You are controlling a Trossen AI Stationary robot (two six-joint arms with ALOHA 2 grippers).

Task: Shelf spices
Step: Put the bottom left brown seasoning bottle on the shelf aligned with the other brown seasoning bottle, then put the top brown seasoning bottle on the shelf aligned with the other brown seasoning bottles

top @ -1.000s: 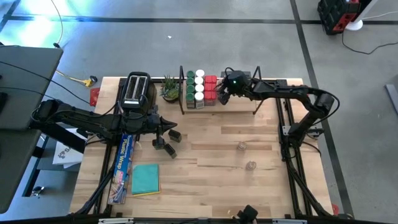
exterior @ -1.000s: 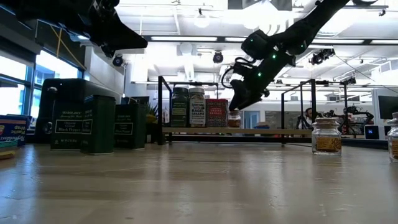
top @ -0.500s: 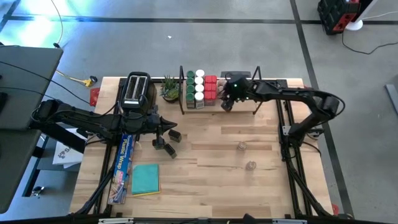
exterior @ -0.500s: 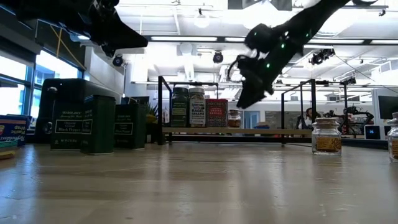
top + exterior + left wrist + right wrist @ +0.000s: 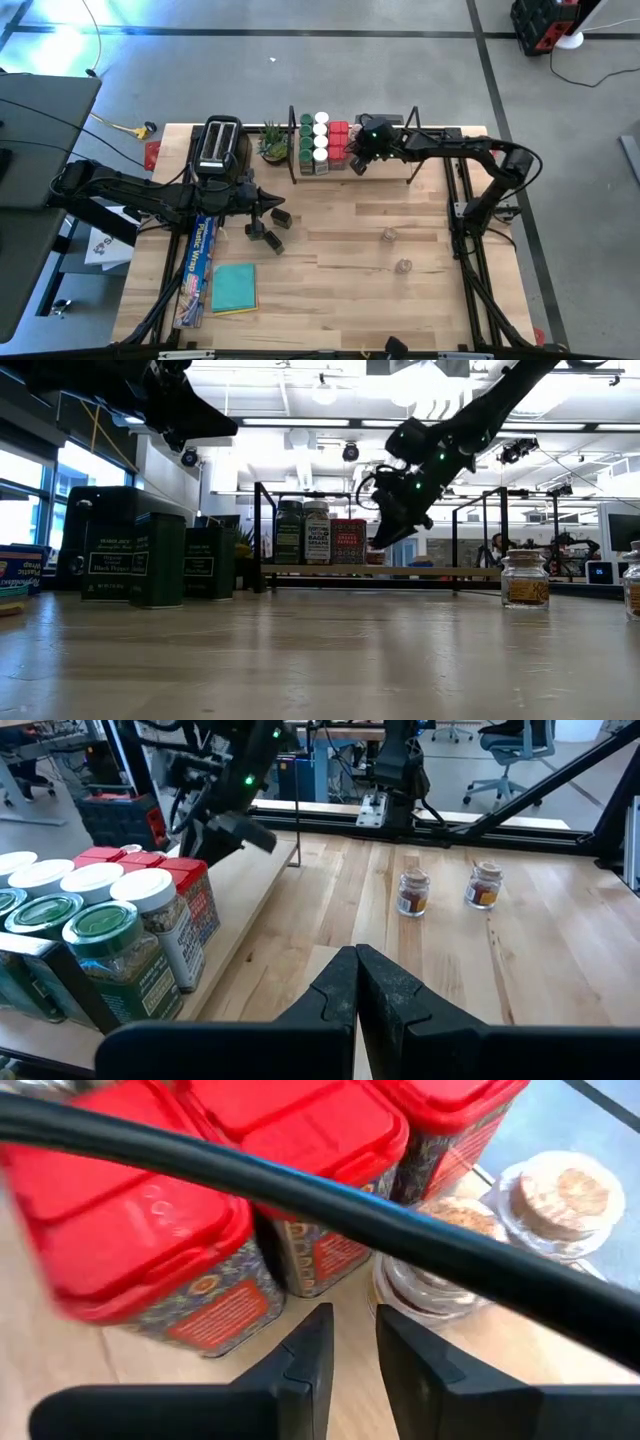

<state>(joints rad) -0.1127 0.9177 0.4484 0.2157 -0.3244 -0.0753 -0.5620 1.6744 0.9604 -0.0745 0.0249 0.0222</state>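
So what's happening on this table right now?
A two-arm robot is putting spices on the shelf. The right tool hangs over the shelf beside the red tins, its fingers narrowly apart and holding nothing; small cork-topped jars stand just ahead of it. The left tool waits shut above the dark tins. Two tiny jars remain on the table.
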